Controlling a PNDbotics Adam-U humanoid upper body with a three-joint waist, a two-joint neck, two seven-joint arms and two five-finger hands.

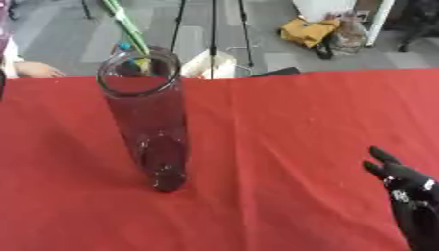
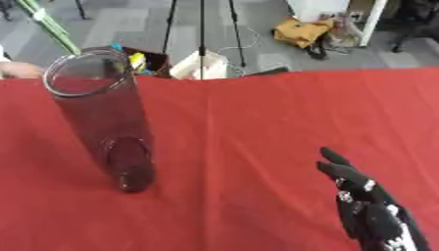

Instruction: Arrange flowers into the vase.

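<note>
A tall clear glass vase (image 1: 147, 122) stands upright on the red tablecloth (image 1: 274, 122), left of centre, with nothing inside it. Green flower stems (image 1: 127, 24) slant down from the top edge to just behind the vase's rim; what holds them is out of view. My right hand (image 2: 364, 203) hovers open near the lower right corner, fingers straight and pointing up, well to the right of the vase and holding nothing. My left hand shows in neither view.
A person's hand (image 1: 36, 69) rests at the table's far left edge. Beyond the far edge are tripod legs (image 1: 212, 34), a white bag (image 1: 214, 62) and a yellow bag (image 1: 307, 30) on the grey floor.
</note>
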